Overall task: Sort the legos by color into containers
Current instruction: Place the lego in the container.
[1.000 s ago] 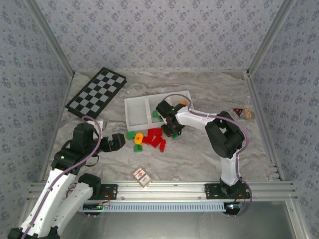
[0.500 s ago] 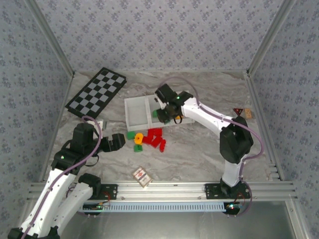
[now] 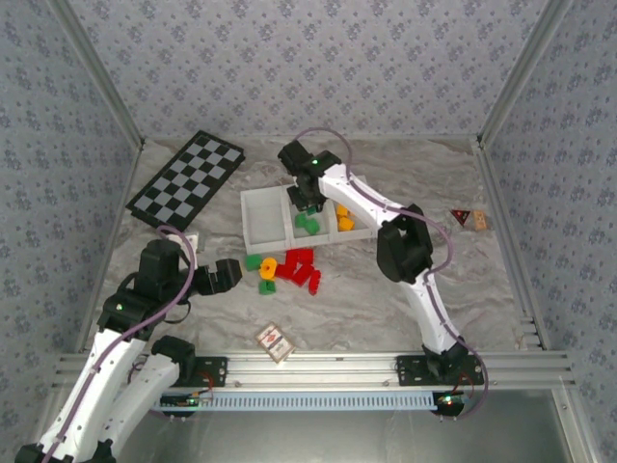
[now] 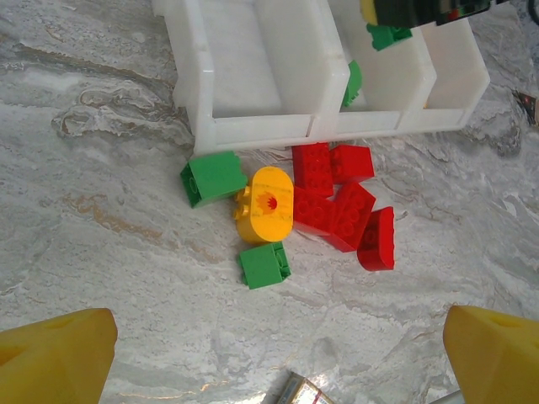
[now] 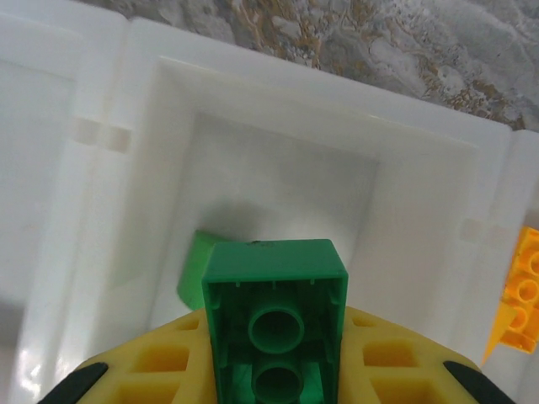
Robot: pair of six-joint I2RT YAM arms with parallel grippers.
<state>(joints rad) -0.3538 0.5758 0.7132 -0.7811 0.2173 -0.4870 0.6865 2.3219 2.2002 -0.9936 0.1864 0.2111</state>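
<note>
Now the right hand [image 3: 307,198] has swung from the loose bricks [image 3: 289,268] on the bench [image 3: 357,309] to the low white three-compartment plastic tray [image 3: 262,238]. It is clamped on a small green plastic brick [image 5: 274,278] above the middle compartment, so release looks next. Meanwhile the left hand [image 3: 228,275] waits open.

The right arm [image 3: 359,201] arches over the tray [image 3: 263,214], across its middle and right compartments, blocking them from above; the left compartment lies open. Loose bricks [image 3: 294,267] crowd the tray's near wall. Bare desk [image 3: 357,299] lies right of them; a card [image 3: 274,340] sits nearer the front
</note>
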